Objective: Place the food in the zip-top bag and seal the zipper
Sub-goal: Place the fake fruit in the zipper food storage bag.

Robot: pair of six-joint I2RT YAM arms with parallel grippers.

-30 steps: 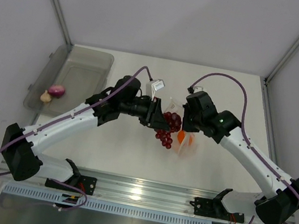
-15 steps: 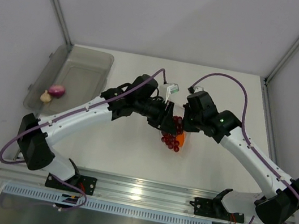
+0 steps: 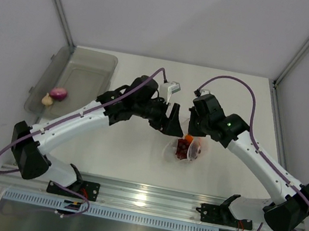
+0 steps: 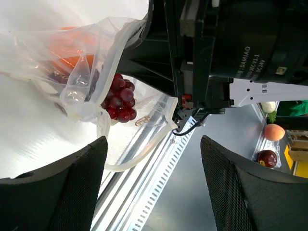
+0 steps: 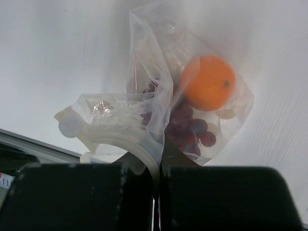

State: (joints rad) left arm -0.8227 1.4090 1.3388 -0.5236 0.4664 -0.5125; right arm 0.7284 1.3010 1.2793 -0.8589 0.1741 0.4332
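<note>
The zip-top bag hangs at mid-table with the orange and the dark red berries inside it. My right gripper is shut on the bag's mouth edge, pinching the clear zipper strip between its jaws. My left gripper is open and empty, just left of and above the bag; its wrist view shows the bag and berries ahead of the spread fingers. The purple-red onion and the garlic bulb lie in the tub.
The grey translucent tub stands at the far left of the table. The aluminium rail runs along the near edge, and frame posts rise at the back corners.
My left gripper carried the berries right to the bag, let them go inside it, opened, and drew slightly back. The bag now hangs lower with the berries in it.
</note>
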